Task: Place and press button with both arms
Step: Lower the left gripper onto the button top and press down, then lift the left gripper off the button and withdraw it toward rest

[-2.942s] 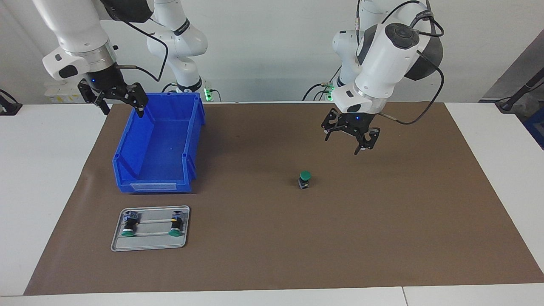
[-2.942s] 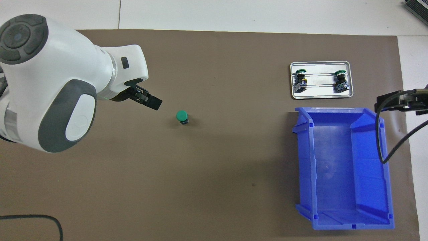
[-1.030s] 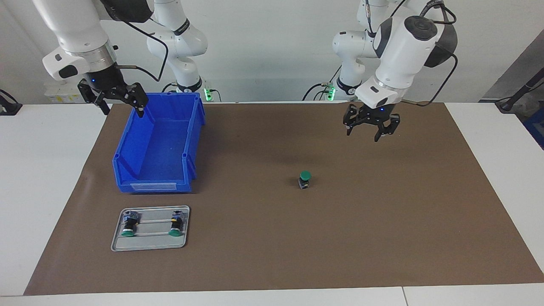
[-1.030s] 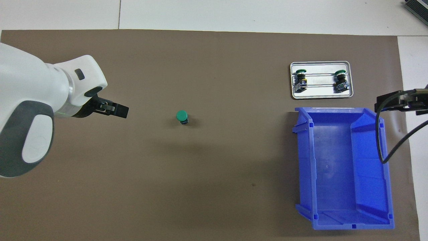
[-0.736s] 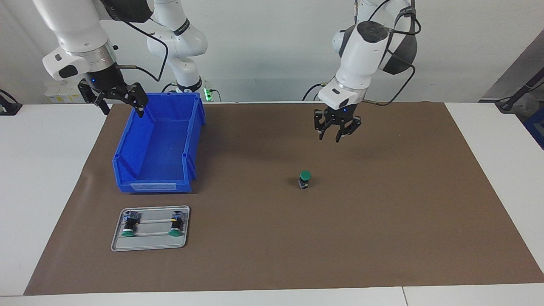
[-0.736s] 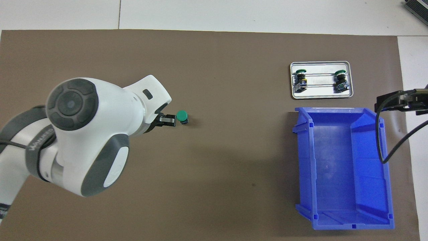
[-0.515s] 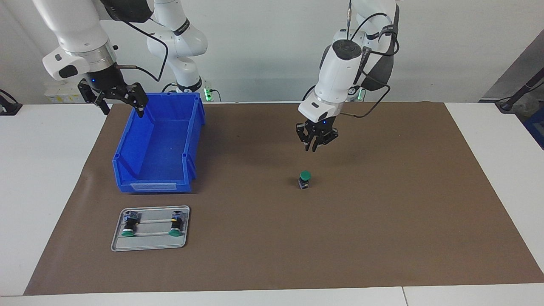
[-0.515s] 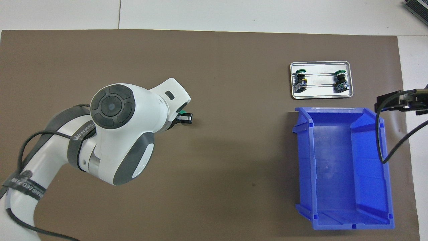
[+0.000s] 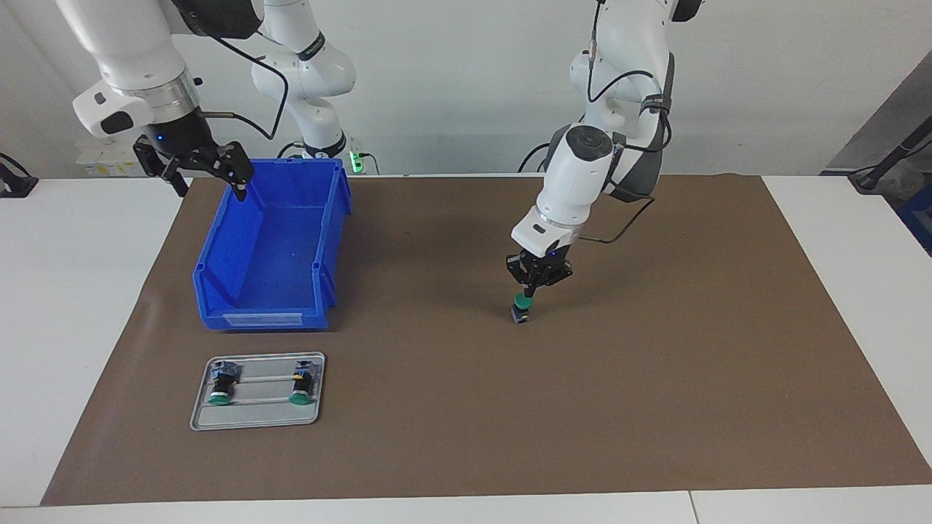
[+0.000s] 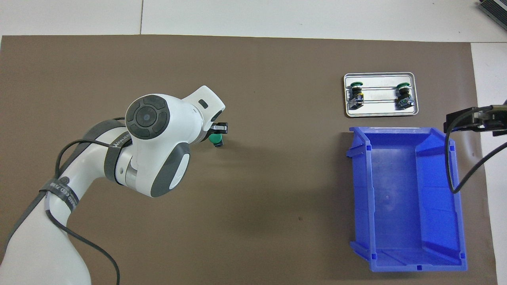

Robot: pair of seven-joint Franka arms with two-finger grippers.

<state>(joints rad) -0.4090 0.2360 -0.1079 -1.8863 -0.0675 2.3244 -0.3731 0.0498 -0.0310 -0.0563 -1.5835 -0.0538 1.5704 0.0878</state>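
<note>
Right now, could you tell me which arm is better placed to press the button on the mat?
Left. The left gripper, shut, is directly over the button, its tips above the green cap. The right gripper waits open over the blue bin's rim.

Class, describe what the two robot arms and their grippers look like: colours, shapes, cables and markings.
Both arms are white, rounded and jointed, with dark grey joint covers and looping black cables. The left gripper and right gripper are black and two-fingered, each under a small blue light.

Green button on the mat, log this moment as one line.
left gripper: shut, tips above lone button | right gripper: open, waiting over blue bin rim | tray: two buttons
</note>
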